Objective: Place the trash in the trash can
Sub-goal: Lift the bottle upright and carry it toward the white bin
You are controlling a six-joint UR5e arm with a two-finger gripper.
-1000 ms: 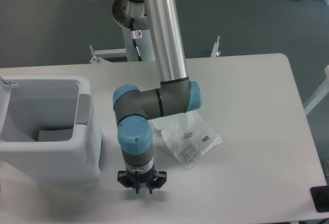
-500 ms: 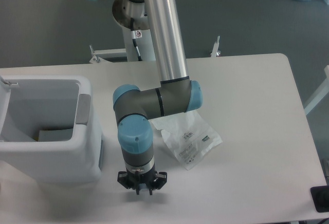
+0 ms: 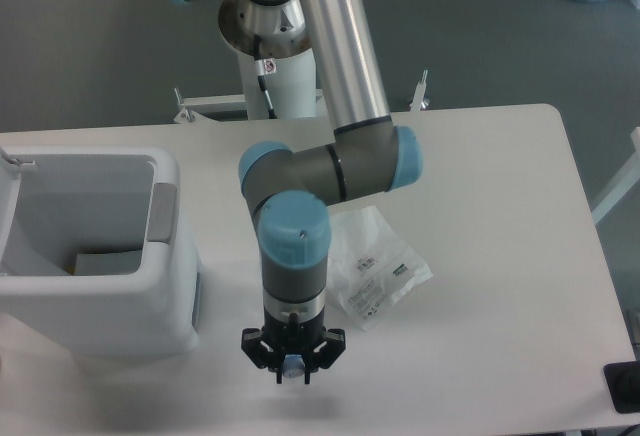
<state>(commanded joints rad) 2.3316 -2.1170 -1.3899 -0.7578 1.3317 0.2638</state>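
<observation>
Near the front edge of the table (image 3: 500, 206) we are seeing one gripper (image 3: 293, 368), pointing down at a slight tilt from one arm (image 3: 335, 171). Something small and bluish is showing between its two fingers, but we cannot tell what it is, nor how far the fingers are parted.

We are counting one flat pouch (image 3: 380, 268) of trash, whitish and translucent with a small printed label; it is lying on the tabletop toward the middle, just beside the arm's wrist and partly hidden behind it. We are not making out a whole bottle anywhere.

One trash can (image 3: 95, 246), boxy and white with a grey tab on its side, is standing at the table's left edge. One flat greyish piece is lying in its bottom.

We are looking down on a plain white tabletop with rounded corners, standing on a dark grey floor; the arm's white pedestal (image 3: 285, 81) is rising behind the back edge.
</observation>
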